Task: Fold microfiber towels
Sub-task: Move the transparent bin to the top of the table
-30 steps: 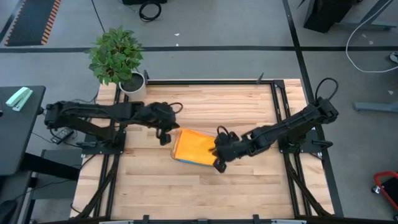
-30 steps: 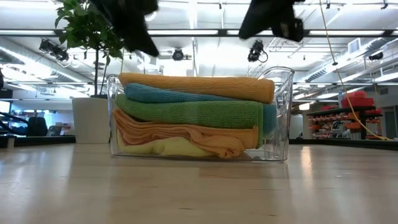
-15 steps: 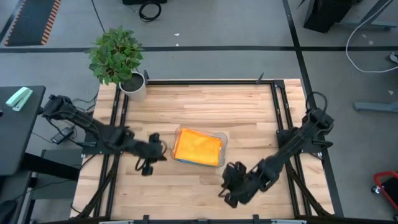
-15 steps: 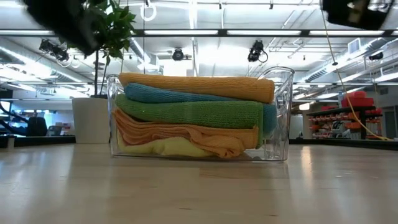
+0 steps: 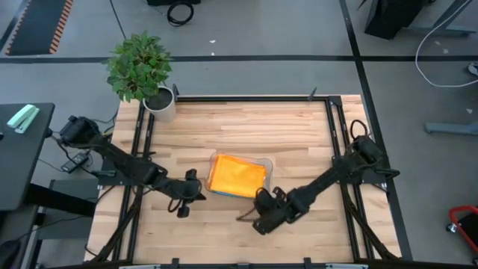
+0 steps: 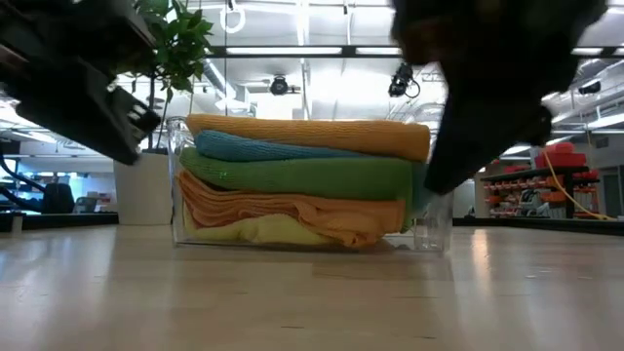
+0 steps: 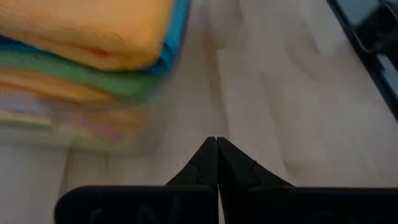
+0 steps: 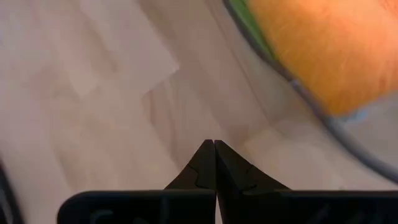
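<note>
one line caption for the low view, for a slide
Folded microfiber towels, orange on top, stacked in a clear bin on the wooden table.

High cam looks straight down on the whole tabletop [image 5: 299, 134]. Low cam sits at tabletop level, facing the bin [image 6: 439, 175] close up. Both wrist cams look down, near the wood; all four views share the bin.

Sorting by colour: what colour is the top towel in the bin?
Orange; the top towel shows best in the low view.
</note>
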You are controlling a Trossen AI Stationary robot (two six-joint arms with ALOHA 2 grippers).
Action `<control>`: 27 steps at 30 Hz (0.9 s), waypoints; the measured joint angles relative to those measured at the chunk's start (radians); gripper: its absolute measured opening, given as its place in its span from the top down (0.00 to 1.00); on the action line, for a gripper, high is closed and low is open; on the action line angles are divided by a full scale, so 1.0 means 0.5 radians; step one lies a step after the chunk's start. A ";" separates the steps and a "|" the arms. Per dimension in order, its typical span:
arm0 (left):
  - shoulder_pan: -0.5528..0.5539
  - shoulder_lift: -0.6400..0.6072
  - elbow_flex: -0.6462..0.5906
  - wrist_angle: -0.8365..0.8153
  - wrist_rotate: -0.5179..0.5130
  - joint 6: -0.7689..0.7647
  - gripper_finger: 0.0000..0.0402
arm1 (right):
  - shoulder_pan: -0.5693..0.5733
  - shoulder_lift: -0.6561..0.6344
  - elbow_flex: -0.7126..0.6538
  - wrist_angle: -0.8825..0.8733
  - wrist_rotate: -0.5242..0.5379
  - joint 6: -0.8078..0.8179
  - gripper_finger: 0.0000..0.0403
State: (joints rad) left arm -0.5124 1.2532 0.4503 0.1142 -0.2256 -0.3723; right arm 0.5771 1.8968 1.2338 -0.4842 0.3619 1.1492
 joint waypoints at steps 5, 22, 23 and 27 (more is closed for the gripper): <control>0.101 0.128 0.001 0.201 0.003 0.035 0.99 | -0.146 -0.065 -0.131 0.041 -0.093 -0.119 1.00; 0.721 0.151 0.002 0.238 0.130 0.090 0.99 | -0.745 -0.546 -0.653 0.232 -0.185 -0.659 1.00; 0.748 0.151 0.002 0.240 0.130 0.097 0.99 | -0.798 -0.562 -0.660 0.242 -0.200 -0.705 1.00; 0.897 0.151 0.002 0.238 0.132 0.184 0.99 | -0.987 -0.590 -0.676 0.263 -0.255 -0.886 1.00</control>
State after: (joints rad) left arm -0.0640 1.3286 0.4511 0.2333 -0.1596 -0.2801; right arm 0.0835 1.6020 0.8960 -0.3530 0.2344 0.7064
